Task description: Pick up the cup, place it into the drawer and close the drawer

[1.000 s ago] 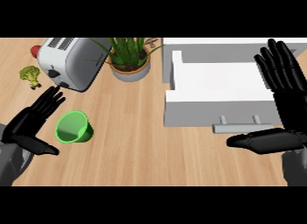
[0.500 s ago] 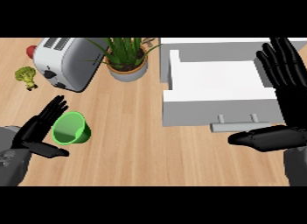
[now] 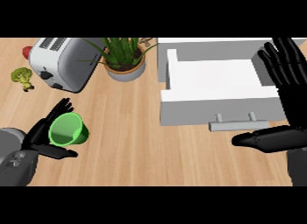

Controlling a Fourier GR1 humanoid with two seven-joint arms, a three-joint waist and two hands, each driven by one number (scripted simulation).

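Note:
A green cup (image 3: pixel 69 130) lies tipped on the wooden counter at the lower left, its mouth facing the view. My left hand (image 3: pixel 42 135) cups it from the left, fingers straight behind it and thumb stretched under it. The white drawer (image 3: pixel 214 89) stands pulled open at the upper right, with nothing visible inside and a grey handle (image 3: pixel 234 124) at its front. My right hand (image 3: pixel 291 96) stays open at the right edge, fingers up along the drawer's right side, thumb pointing left below the handle.
A white toaster (image 3: pixel 60 64) stands at the upper left, with a potted plant (image 3: pixel 122 60) to its right beside the drawer. A broccoli floret (image 3: pixel 22 77) lies left of the toaster. Bare wood stretches between the cup and the drawer.
My left hand has slid rightward and closer around the cup, which now lies further into the palm. The view has shifted slightly. The right hand has barely moved.

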